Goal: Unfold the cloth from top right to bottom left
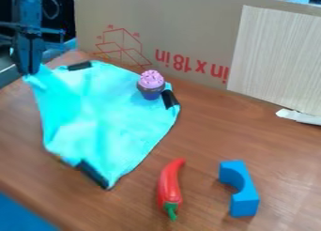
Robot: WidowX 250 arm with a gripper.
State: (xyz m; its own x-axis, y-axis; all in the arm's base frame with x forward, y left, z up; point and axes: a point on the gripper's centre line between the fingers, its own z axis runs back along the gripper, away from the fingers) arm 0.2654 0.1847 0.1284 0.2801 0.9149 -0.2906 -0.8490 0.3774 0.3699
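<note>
Black hand [28, 73], pointing down, seemingly pinching turquoise cloth [100, 112]

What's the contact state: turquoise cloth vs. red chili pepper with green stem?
Apart. The camera view shows brown tabletop between the cloth and the pepper.

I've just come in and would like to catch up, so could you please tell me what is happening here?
A black robot gripper has its fingers closed on the upper-left corner of a turquoise cloth. The cloth lies mostly spread out on the table, with a toy cupcake on it near its right edge. A red pepper and a blue block lie off the cloth.
</note>
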